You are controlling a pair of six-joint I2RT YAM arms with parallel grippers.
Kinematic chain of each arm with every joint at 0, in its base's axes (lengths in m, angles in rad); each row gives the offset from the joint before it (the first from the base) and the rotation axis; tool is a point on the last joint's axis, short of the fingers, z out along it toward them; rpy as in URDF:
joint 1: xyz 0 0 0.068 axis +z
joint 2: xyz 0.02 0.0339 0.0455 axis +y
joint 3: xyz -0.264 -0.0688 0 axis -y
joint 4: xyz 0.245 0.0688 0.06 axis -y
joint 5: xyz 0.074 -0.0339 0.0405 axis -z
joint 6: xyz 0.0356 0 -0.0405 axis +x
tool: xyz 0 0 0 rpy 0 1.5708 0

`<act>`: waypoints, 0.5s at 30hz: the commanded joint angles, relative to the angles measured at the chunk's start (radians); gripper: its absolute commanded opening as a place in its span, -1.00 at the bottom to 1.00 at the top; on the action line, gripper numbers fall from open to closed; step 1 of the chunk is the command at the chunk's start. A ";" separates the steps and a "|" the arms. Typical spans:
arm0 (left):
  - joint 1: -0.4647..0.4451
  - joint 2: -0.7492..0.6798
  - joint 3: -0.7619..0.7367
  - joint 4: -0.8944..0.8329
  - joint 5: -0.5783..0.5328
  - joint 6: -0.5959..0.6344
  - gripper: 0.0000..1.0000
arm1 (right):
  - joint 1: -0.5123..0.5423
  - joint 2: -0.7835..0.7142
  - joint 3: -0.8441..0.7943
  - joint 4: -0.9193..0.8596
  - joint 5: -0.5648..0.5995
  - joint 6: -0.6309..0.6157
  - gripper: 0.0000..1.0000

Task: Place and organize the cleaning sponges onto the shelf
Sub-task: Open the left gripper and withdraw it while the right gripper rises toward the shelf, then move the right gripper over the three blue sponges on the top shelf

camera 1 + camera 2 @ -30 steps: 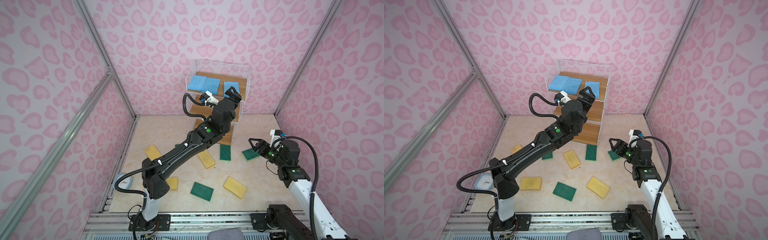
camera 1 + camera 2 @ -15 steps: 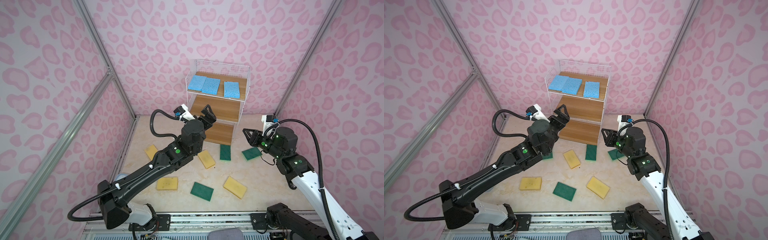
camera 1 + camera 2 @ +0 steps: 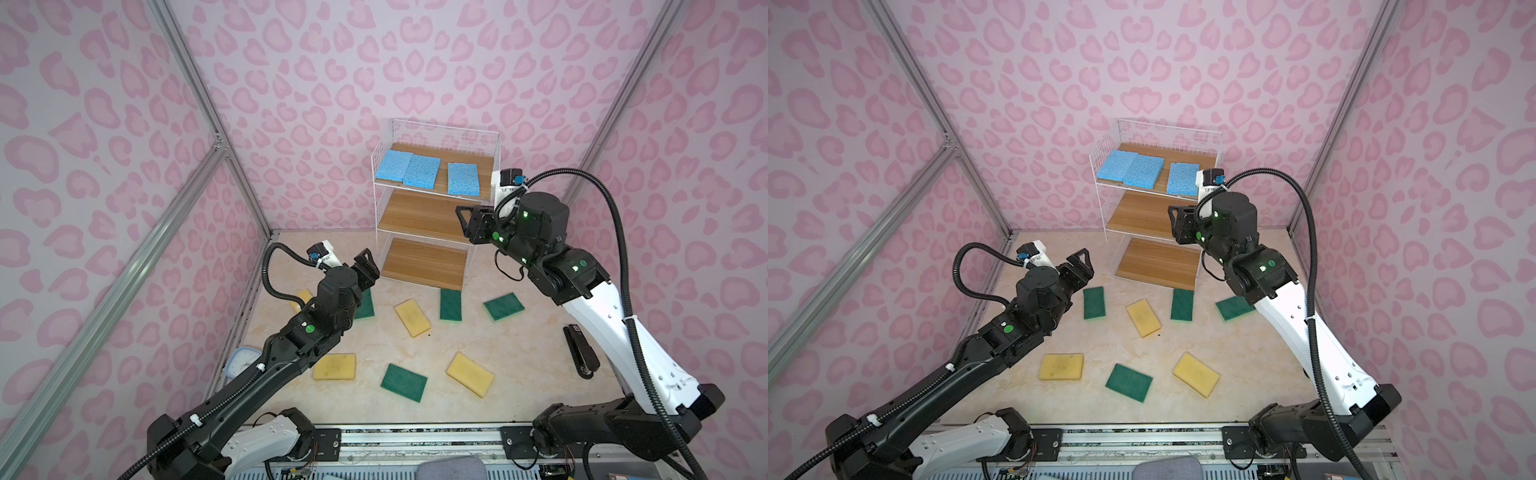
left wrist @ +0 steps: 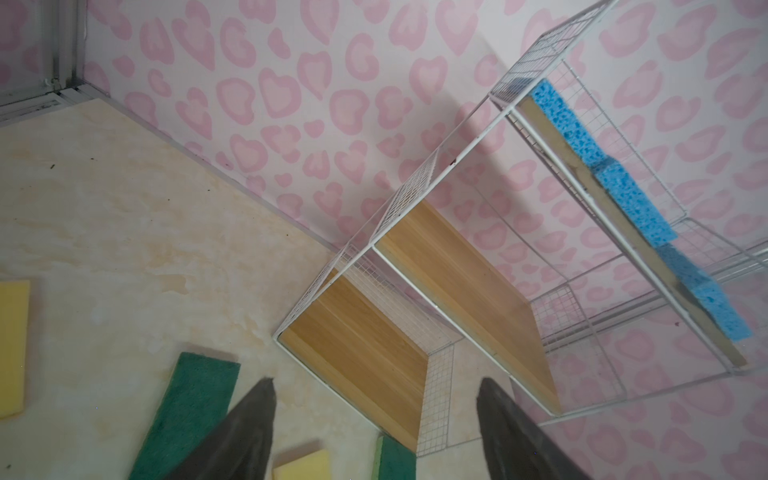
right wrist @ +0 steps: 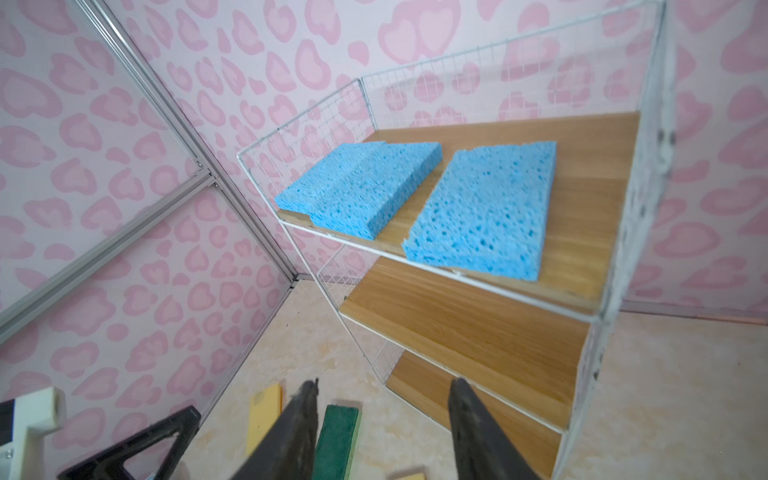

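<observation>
Three blue sponges (image 3: 422, 170) lay on the top board of the shelf (image 3: 419, 214) at the far side. Yellow sponges (image 3: 412, 318) and green sponges (image 3: 404, 382) lay scattered on the bench (image 3: 519, 353) nearer. The left end effector (image 4: 374, 386) and the right end effector (image 5: 384, 384) both hung wide apart, holding nothing.

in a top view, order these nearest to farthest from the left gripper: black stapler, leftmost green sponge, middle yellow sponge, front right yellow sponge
From the left gripper:
1. leftmost green sponge, right beside it, left side.
2. middle yellow sponge, centre.
3. front right yellow sponge, towards the front.
4. black stapler, far right side.
</observation>
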 commanded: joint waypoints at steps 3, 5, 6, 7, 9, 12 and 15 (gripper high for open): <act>0.044 0.005 -0.032 -0.075 0.108 0.016 0.59 | 0.041 0.208 0.329 -0.285 0.153 -0.104 0.20; 0.051 0.015 -0.042 -0.089 0.132 0.015 0.61 | 0.057 0.304 0.492 -0.372 0.189 -0.119 0.25; 0.053 0.017 -0.048 -0.090 0.140 0.015 0.61 | 0.064 0.345 0.567 -0.408 0.209 -0.125 0.26; 0.053 0.017 -0.058 -0.090 0.148 0.009 0.61 | 0.070 0.396 0.648 -0.451 0.235 -0.132 0.29; 0.053 0.014 -0.075 -0.088 0.162 0.001 0.61 | 0.075 0.487 0.814 -0.541 0.277 -0.129 0.31; 0.054 0.004 -0.097 -0.089 0.173 -0.003 0.61 | 0.074 0.550 0.923 -0.586 0.311 -0.101 0.31; 0.054 -0.008 -0.106 -0.094 0.175 0.003 0.61 | 0.071 0.531 0.855 -0.546 0.325 -0.058 0.32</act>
